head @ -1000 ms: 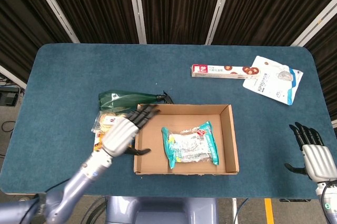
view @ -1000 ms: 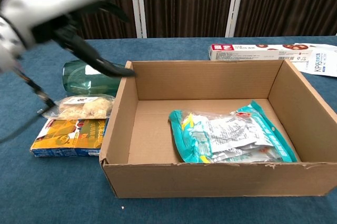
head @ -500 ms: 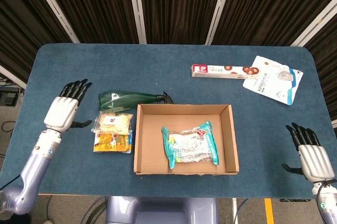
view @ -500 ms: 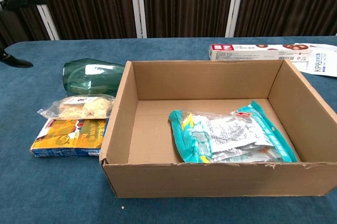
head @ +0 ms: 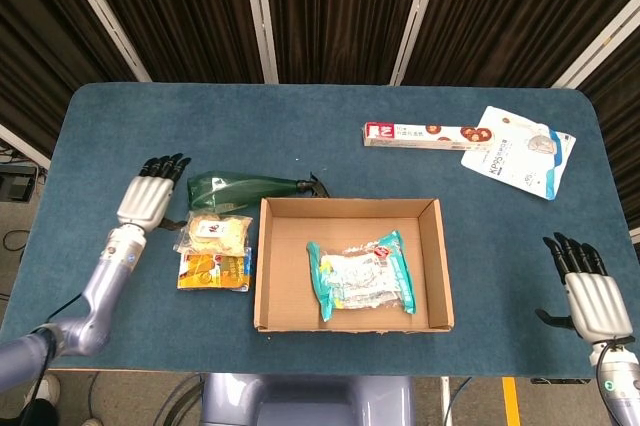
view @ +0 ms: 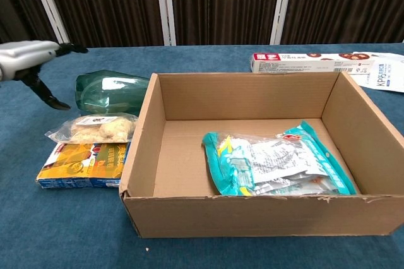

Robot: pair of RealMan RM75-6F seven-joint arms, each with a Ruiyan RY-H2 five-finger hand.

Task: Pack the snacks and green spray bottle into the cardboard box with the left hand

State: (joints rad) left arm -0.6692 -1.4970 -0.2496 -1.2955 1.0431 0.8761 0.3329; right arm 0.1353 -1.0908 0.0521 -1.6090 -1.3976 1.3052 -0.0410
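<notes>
green spray bottle [head: 245,186] lies on its side left of the cardboard box [head: 268,306]; my left hand [head: 150,200] hovers beside its base, fingers spread, empty. chest view: i'd wrap fingers around the bottle's body before lifting.

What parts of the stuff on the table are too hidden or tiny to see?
- Green bottle: chest view, its nozzle end sits behind the box wall.
- Teal snack bag: head view, print too small to read.
- White pouch: chest view, cut off by the right edge.
- Right hand: absent from chest view.
- Left hand: chest view, cut off by the left edge.
</notes>
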